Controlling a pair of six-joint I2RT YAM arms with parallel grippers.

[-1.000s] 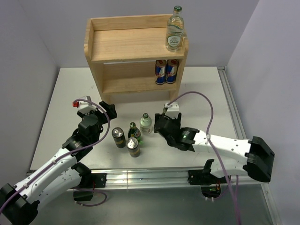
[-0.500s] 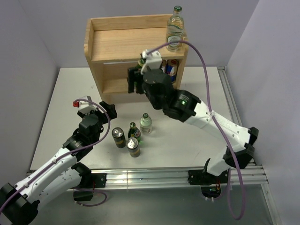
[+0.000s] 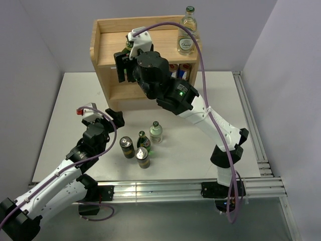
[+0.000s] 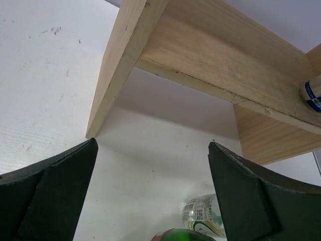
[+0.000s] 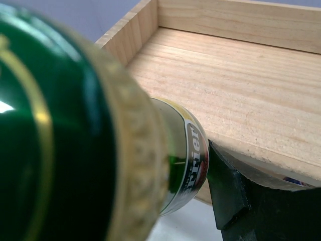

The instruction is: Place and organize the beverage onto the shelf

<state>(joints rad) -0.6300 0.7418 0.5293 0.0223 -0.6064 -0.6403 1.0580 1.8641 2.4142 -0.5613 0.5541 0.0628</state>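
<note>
Top external: right end effector (image 3: pixel 125 68) grasps one green bottle (image 5: pixel 60 150); beside released left end effector (image 4: pixel 153 175), two cans (image 3: pixel 127 147) (image 3: pixel 143 158), two bottles (image 3: pixel 144 143) (image 3: pixel 156 132) on white tabletop (image 3: pixel 75 95).

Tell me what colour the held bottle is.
The bottle is green, gold-trimmed; right wrist view.

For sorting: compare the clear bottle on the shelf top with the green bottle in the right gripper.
The clear bottle is colourless glass; the green bottle is green with gold trim. The clear bottle stands atop the shelf at its right end; the green bottle hangs in the right gripper by the top board's front edge, not set down. Both carry labels.
</note>
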